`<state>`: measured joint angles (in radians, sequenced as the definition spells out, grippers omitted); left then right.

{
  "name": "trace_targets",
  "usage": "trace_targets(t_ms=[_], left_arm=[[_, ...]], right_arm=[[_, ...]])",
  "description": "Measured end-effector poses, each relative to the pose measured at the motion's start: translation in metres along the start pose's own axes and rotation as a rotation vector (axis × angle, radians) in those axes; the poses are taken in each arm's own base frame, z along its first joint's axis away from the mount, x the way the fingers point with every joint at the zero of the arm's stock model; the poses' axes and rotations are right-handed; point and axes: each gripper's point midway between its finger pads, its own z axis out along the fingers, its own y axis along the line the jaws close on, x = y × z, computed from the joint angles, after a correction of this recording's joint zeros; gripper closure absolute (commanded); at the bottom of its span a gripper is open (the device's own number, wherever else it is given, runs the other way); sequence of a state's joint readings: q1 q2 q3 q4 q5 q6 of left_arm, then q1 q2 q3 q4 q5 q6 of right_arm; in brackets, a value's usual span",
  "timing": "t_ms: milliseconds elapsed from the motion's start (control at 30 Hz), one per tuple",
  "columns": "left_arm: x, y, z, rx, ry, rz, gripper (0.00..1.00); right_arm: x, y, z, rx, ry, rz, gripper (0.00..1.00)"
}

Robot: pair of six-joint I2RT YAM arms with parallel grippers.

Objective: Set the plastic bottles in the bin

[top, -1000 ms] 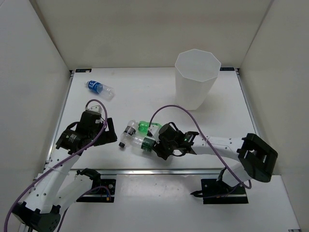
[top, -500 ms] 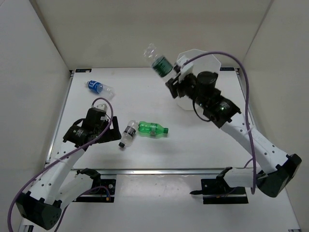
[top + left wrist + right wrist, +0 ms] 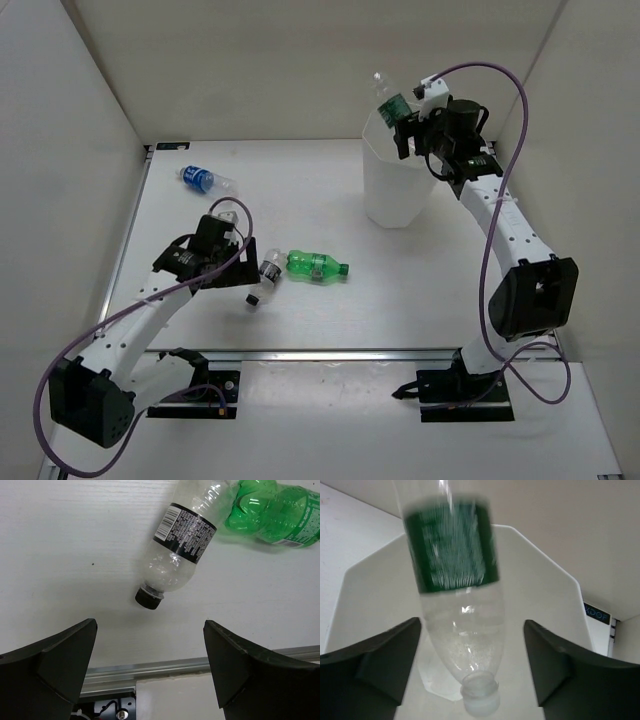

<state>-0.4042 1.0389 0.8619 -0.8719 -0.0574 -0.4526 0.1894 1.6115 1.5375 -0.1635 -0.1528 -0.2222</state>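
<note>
Top external view is showing the right gripper (image 3: 402, 130) reaching out above the rim of the tall white bin (image 3: 398, 190), which is standing at the far right of the table (image 3: 450, 280). A clear bottle with dark green label (image 3: 389, 103) is hanging in the air just above the bin's rim, tilted, right beside that gripper. Right wrist view is showing this bottle (image 3: 455, 605) with its label blurred and its cap end nearest the camera, over the open mouth of the bin (image 3: 540, 590); the right gripper (image 3: 472, 625) is standing wide apart, and its fingers (image 3: 370, 665) are leaving a gap on both sides of the bottle, touching it nowhere. At the near left, the left gripper (image 3: 232, 266) is hovering low over the table, just left of a small clear bottle with dark label (image 3: 266, 276). That bottle is lying on its side, its base seeming to touch a green bottle (image 3: 318, 266) lying to its right. Left wrist view is showing the left gripper (image 3: 149, 630) spread wide and gripping nothing, with the small bottle (image 3: 180, 545) and its black cap (image 3: 149, 599) lying beyond the fingers (image 3: 45, 665), and the green bottle (image 3: 275, 512) further right. A clear bottle with blue label (image 3: 207, 182) is lying at the far left, well apart from the others.
</note>
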Motion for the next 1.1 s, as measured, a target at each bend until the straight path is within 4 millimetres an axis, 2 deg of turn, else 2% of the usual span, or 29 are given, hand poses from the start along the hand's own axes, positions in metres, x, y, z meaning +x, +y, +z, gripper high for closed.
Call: trace_targets(t_ms=[33,67,133,300,400,500,567,633,667,733,800,933,1000,1067,1100], left_arm=[[-0.001,0.0,0.003,-0.001,0.003,0.006,0.02],[-0.002,-0.001,0.006,-0.002,0.007,0.014,0.01],[-0.003,-0.002,0.014,-0.005,0.019,0.033,0.02],[-0.003,-0.008,0.032,0.005,0.052,0.08,0.01],[-0.005,-0.011,0.04,0.016,0.054,0.1,0.01],[-0.007,-0.016,0.046,0.031,0.052,0.124,0.02],[-0.006,-0.021,0.05,0.047,0.054,0.142,0.02],[-0.006,-0.025,0.056,0.058,0.06,0.157,0.02],[-0.005,-0.027,0.059,0.062,0.064,0.163,0.01],[-0.003,-0.029,0.067,0.064,0.08,0.178,0.01],[0.001,-0.029,0.076,0.058,0.102,0.192,0.01],[0.008,-0.027,0.092,0.04,0.142,0.2,0.02],[0.011,-0.025,0.099,0.028,0.157,0.203,0.07],[0.013,-0.025,0.103,0.021,0.16,0.201,0.28],[0.013,-0.025,0.105,0.02,0.157,0.203,0.33]], right_arm=[[0.001,-0.002,0.001,-0.001,0.001,0.008,0.06],[0.001,-0.002,0.001,-0.005,-0.001,0.013,0.01],[-0.004,-0.003,0.0,-0.01,-0.014,0.014,0.01],[-0.04,-0.008,-0.011,0.02,-0.073,0.005,0.0],[-0.052,-0.017,-0.033,0.087,-0.075,0.053,0.01],[-0.048,-0.029,-0.073,0.166,-0.052,0.18,0.01],[-0.032,-0.048,-0.109,0.235,-0.036,0.278,0.01],[-0.004,-0.069,-0.145,0.325,-0.007,0.381,0.01],[0.016,-0.082,-0.164,0.39,0.019,0.436,0.01],[0.052,-0.091,-0.191,0.48,0.09,0.512,0.01],[0.087,-0.086,-0.204,0.519,0.184,0.566,0.01],[0.148,-0.07,-0.214,0.542,0.363,0.636,0.0],[0.174,-0.06,-0.218,0.539,0.436,0.657,0.01],[0.188,-0.051,-0.222,0.534,0.48,0.669,0.01],[0.191,-0.049,-0.224,0.534,0.488,0.672,0.0]])
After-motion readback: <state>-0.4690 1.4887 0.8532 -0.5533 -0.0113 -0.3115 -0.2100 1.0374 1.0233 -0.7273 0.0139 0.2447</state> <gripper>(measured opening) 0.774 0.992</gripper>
